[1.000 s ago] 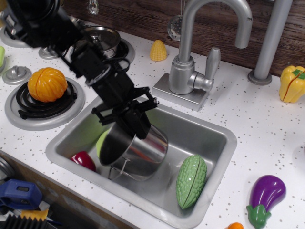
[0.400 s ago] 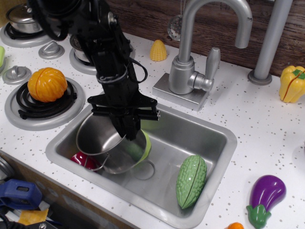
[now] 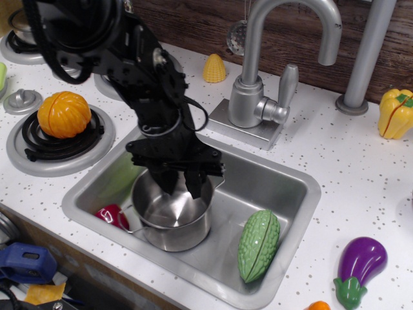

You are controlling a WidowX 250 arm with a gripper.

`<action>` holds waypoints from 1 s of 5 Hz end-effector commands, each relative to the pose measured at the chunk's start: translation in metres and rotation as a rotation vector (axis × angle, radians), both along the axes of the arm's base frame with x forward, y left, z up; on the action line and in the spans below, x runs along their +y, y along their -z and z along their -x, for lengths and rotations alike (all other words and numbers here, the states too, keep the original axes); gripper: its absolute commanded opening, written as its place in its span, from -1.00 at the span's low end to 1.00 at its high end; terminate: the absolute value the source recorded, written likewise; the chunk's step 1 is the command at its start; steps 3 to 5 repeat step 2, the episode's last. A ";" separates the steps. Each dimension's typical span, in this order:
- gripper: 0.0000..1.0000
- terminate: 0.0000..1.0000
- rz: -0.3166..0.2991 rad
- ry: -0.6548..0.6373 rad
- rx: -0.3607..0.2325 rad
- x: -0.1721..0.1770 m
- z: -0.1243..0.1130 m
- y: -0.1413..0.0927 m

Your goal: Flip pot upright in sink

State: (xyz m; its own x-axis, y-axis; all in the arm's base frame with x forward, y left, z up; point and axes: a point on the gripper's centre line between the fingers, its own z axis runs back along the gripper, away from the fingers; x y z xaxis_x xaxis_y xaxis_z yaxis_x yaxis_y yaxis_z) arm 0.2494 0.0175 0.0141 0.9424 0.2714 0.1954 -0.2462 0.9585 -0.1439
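The shiny steel pot [image 3: 173, 223] stands upright in the left half of the grey sink [image 3: 314, 192], its mouth facing up and its inside showing. My black gripper [image 3: 180, 187] hangs over the pot's far rim, tips just inside the mouth. Its two fingers [image 3: 193, 183] stand apart with the pot's inside showing between them, holding nothing. The arm hides the far rim of the pot.
A green gourd [image 3: 259, 245] lies in the sink right of the pot, and a red piece [image 3: 112, 216] lies at its left. The faucet [image 3: 259, 97] stands behind the sink. An orange pumpkin [image 3: 64, 114] sits on a burner, and an eggplant [image 3: 359, 261] and a yellow pepper [image 3: 395, 113] lie at right.
The pot went from lying on its side, held by the rim, to standing upright on the sink floor. The fingers have spread and let go of the rim.
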 end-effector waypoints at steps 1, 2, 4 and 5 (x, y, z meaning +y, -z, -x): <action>1.00 -1.00 -0.004 -0.011 -0.048 0.003 -0.006 -0.012; 1.00 1.00 -0.004 -0.011 -0.048 0.003 -0.006 -0.012; 1.00 1.00 -0.004 -0.011 -0.048 0.003 -0.006 -0.012; 1.00 1.00 -0.004 -0.011 -0.048 0.003 -0.006 -0.012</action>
